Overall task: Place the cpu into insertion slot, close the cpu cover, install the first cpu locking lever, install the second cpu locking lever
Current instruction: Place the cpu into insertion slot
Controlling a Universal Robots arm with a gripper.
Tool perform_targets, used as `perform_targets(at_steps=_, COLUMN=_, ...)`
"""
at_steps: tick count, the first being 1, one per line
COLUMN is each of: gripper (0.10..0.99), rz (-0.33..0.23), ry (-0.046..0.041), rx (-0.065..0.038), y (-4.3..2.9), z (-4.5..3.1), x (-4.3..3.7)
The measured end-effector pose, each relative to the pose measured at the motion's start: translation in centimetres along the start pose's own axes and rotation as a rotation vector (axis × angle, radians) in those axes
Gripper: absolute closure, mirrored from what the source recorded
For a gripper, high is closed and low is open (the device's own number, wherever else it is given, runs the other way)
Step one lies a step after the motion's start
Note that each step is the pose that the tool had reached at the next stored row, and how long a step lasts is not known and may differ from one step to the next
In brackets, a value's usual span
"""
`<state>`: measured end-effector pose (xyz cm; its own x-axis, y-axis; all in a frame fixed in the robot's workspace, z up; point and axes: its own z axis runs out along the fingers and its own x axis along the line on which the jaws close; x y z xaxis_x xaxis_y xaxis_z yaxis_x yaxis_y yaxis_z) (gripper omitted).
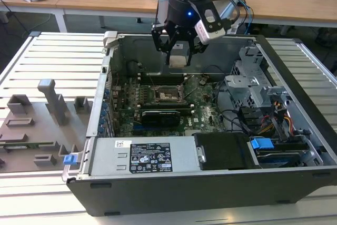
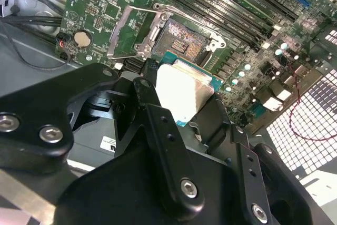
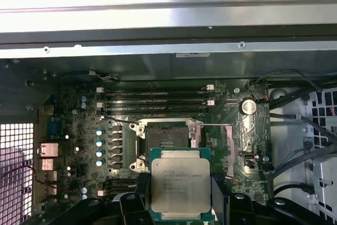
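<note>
First wrist view: your hand [image 3: 180, 206] clamps chip [image 3: 180, 180] by two opposite edges, chip level, aloft over board [image 3: 79, 130]. Open socket [image 3: 167, 138] lies just beyond chip, lower down, sides parallel to chip's.

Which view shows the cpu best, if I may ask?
The first wrist view: the cpu faces it squarely, top nearly whole. The second wrist view shows it slanted, partly behind the gripper; the exterior view, small and far.
</note>
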<state>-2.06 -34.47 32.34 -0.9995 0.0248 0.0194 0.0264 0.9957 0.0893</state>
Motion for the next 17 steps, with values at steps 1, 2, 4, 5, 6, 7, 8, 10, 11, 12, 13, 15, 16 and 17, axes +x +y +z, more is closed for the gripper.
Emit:
perform_targets(at_steps=1, gripper=0.541, rz=0.0, ry=0.0001, rx=0.0, y=0.0, z=0.03, x=0.0)
perform_targets(at_steps=2, gripper=0.541, rz=0.0, ry=0.0001, rx=0.0, y=-0.01, z=0.06, x=0.0)
perform_targets(at_steps=4, gripper=0.541, rz=0.0, ry=0.0001, rx=0.0, y=-0.01, z=0.14, x=0.0)
perform_targets(at_steps=5, gripper=0.541, rz=0.0, ry=0.0001, rx=0.0, y=-0.02, z=0.2, x=0.0)
perform_targets(at_steps=6, gripper=0.541, rz=0.0, ry=0.0, rx=0.0, y=-0.02, z=0.27, x=0.0)
perform_targets(at_steps=7, gripper=0.541, rz=0.0, ry=0.0001, rx=0.0, y=-0.03, z=0.32, x=-0.01)
perform_targets(at_steps=8, gripper=0.541, rz=0.0, ry=0.0001, rx=0.0, y=-0.03, z=0.37, x=-0.01)
perform_targets(at_steps=10, gripper=0.541, rz=0.0, ry=0.0, rx=0.0, y=-0.04, z=0.44, x=-0.01)
perform_targets(at_steps=11, gripper=0.541, rz=0.0, ry=0.0001, rx=0.0, y=-0.05, z=0.49, x=-0.01)
perform_targets(at_steps=12, gripper=0.541, rz=0.0, ry=0.0001, rx=0.0, y=-0.05, z=0.55, x=-0.01)
perform_targets(at_steps=13, gripper=0.541, rz=0.0, ry=0.0, rx=0.0, y=-0.06, z=0.61, x=-0.01)
perform_targets(at_steps=15, gripper=0.541, rz=0.0, ry=0.0, rx=0.0, y=-0.07, z=0.76, x=-0.01)
perform_targets(at_steps=16, gripper=0.541, rz=0.0, ry=0.0, rx=0.0, y=-0.07, z=0.84, x=-0.02)
perform_targets(at_steps=17, gripper=0.541, rz=0.0, ry=0.0, rx=0.0, y=-0.08, z=0.88, x=-0.02)
